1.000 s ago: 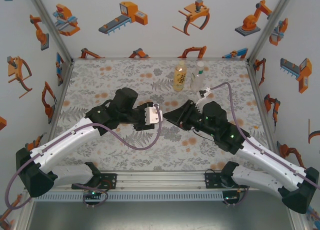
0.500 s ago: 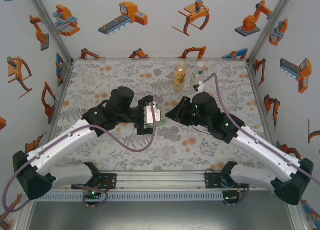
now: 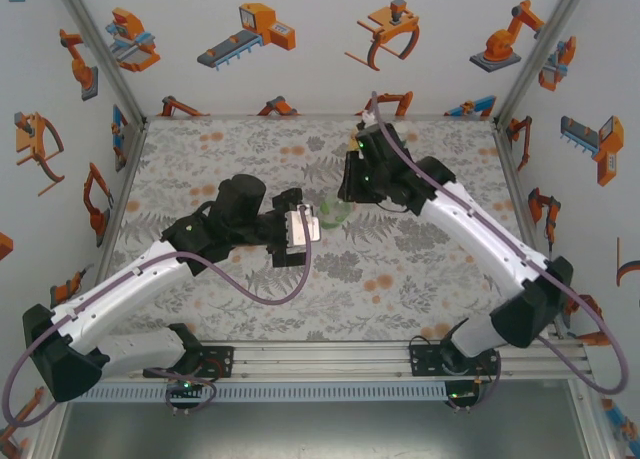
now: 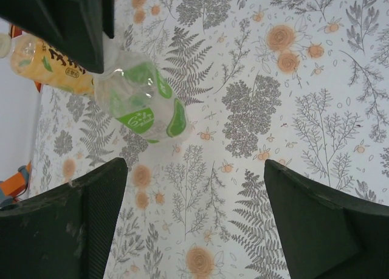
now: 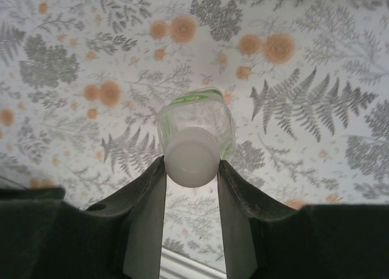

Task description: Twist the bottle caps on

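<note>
Presently right end effector (image 5: 191, 165) clamps the white cap (image 5: 191, 156), left end effector (image 4: 194, 169) gapes empty

Floral tabletop (image 3: 250, 149) between white, robot-patterned walls (image 3: 300, 69).

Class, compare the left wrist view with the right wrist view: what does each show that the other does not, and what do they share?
Left wrist: the yellow-labelled bottle further back, and the left fingers wide apart with nothing between them. Right wrist: the white cap seen from above, pinched between the right fingers. Both: the green-labelled bottle held above the floral tablecloth.
</note>
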You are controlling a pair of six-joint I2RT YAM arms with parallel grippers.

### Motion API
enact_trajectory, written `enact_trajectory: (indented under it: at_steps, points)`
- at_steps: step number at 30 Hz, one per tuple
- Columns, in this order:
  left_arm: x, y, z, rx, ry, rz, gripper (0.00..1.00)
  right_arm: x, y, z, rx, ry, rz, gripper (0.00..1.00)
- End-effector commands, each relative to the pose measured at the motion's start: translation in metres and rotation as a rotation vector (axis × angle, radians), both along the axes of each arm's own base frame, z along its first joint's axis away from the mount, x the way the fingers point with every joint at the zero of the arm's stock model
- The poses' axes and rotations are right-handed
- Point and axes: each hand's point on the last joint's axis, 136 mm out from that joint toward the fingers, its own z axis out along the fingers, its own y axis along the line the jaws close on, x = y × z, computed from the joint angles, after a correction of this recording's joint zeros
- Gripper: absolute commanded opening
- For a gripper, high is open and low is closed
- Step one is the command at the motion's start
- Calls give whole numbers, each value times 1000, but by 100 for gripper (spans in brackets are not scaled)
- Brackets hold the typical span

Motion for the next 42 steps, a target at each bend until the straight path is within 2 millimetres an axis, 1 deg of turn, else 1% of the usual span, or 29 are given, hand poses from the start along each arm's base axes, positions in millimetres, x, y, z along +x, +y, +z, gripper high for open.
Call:
enact_trajectory:
  at_steps: [1,6,10,14,22,27,32,35,37,42]
  points:
    - [6,5,3,-6,-42,25,86,18,-3,-2,-139,-12,57,0]
    - [11,6,2,3,-49,43,87,54,8,-9,-191,-4,77,0]
    - [15,6,-6,23,-59,49,87,84,14,-13,-232,-8,66,0]
    - [16,6,-12,38,-59,51,89,111,22,-21,-257,-8,54,0]
    - [21,8,-21,44,-86,73,93,150,40,-33,-234,-21,39,0]
    - [23,8,-24,50,-83,80,94,165,44,-40,-225,-30,32,0]
    - [24,6,-27,49,-72,79,100,175,47,-46,-232,-48,22,0]
    - [24,4,-30,55,-65,80,97,179,46,-49,-235,-56,15,0]
    - [25,4,-32,61,-60,81,97,181,48,-49,-229,-62,15,0]
    - [24,1,-36,73,-46,76,97,184,45,-59,-244,-49,12,0]
